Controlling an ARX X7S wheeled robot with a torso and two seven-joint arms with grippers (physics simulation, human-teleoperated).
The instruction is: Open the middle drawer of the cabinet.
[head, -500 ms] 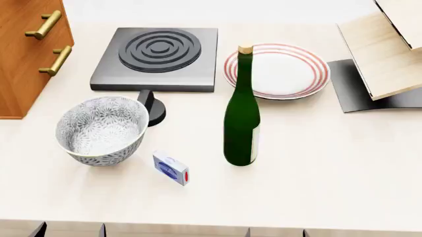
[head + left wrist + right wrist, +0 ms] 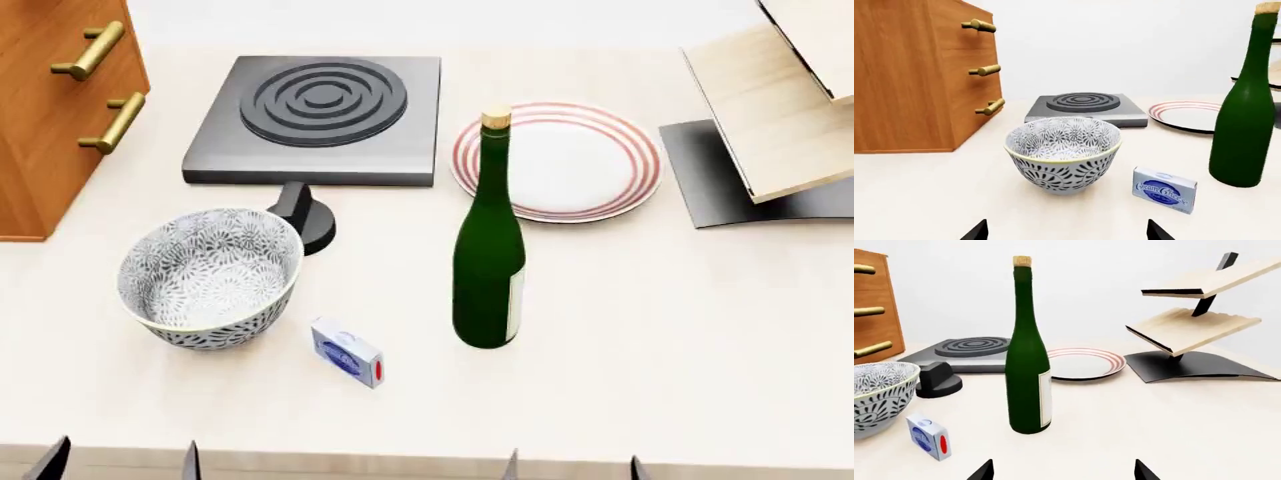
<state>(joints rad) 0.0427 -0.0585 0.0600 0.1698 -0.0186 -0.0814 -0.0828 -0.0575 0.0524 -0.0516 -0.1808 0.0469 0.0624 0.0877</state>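
The cabinet (image 2: 901,75) is a tall orange-brown wooden box at the table's far left, also in the head view (image 2: 47,130) and the right wrist view (image 2: 874,290). Its three brass bar handles face the table's middle. The middle drawer (image 2: 961,75) is the second front, with its handle (image 2: 984,70) also in the right wrist view (image 2: 869,311), and it looks shut. My left gripper (image 2: 1066,235) is open and empty at the near edge (image 2: 123,465), far from the cabinet. My right gripper (image 2: 1063,472) is open and empty at the near edge (image 2: 574,468).
A patterned bowl (image 2: 207,278) lies between my left gripper and the cabinet, and a small blue-white box to the right of that gripper. A green bottle (image 2: 489,250) stands mid-table. Behind are a black knob (image 2: 307,215), a hotplate (image 2: 318,118), a striped plate (image 2: 558,160) and a pale wooden rack (image 2: 787,100).
In the head view the bowl, bottle, plate and small box sit slightly nearer the front edge. My left fingertips have shifted a little left. The cabinet and hotplate have not moved.
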